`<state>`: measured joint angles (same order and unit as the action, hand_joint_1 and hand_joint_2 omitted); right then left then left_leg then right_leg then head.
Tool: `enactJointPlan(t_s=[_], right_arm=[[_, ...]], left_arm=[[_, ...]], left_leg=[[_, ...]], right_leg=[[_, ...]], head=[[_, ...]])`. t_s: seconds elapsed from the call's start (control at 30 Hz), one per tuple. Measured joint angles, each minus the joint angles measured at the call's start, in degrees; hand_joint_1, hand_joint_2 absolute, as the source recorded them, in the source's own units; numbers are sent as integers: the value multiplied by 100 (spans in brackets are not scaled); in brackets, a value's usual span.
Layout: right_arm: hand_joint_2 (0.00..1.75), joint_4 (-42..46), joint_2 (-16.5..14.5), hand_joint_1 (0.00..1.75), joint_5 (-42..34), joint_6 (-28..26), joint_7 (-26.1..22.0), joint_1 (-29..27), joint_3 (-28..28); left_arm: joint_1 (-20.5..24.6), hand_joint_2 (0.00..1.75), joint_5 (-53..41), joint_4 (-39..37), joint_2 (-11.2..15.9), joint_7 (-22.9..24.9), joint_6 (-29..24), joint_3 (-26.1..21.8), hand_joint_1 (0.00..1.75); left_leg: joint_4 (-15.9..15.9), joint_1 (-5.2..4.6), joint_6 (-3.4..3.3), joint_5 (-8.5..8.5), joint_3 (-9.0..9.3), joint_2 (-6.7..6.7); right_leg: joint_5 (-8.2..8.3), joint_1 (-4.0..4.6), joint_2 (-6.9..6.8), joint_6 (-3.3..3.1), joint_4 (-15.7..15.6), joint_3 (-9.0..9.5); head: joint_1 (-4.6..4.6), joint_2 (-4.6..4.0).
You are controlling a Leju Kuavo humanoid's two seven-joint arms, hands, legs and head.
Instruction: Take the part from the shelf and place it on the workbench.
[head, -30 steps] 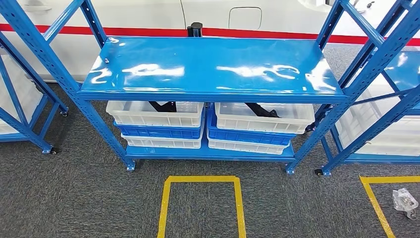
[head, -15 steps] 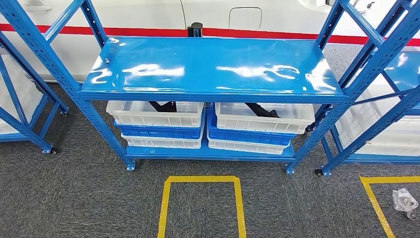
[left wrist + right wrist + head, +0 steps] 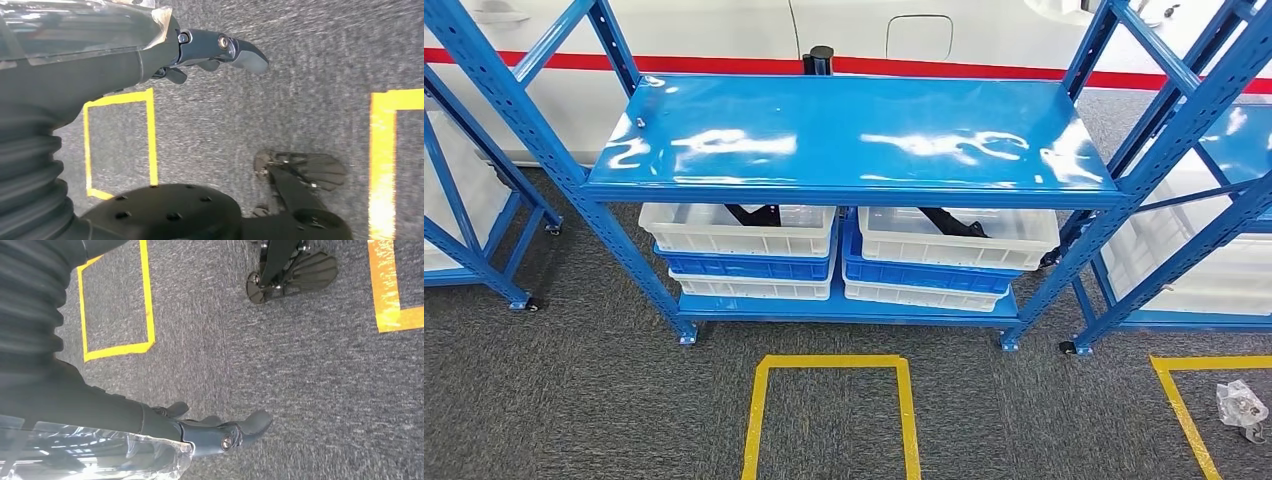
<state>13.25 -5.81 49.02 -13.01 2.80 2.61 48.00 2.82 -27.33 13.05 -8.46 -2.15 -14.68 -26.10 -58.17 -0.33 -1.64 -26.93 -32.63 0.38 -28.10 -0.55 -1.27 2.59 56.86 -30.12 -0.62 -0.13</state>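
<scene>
Facing the blue shelf [image 3: 854,140]: black parts [image 3: 952,222] lying in white bins [image 3: 954,240] on its lowest level. Left hand [image 3: 220,50] and right hand [image 3: 220,432] hanging over carpet, fingers loosely apart, holding nothing.

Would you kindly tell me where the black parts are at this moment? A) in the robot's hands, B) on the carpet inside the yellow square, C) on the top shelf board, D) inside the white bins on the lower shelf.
D: the black parts lie in the white bins under the blue shelf board.
</scene>
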Motion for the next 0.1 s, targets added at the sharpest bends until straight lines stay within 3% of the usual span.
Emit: enactJointPlan(t_s=[0.07,0.1], right_arm=[[0,45,35,0,-296,76,-16,-68,-273],[0,56,44,0,-370,95,-20,-85,-341]], left_arm=[[-81,0,161,49,50,15,86,140,0],[-102,0,201,61,63,18,107,174,0]], left_leg=[[0,0,0,0,1,0],[0,0,0,0,1,0]], right_leg=[[-1,0,0,0,0,-11],[-1,0,0,0,0,-15]], head=[[-1,0],[-1,0]])
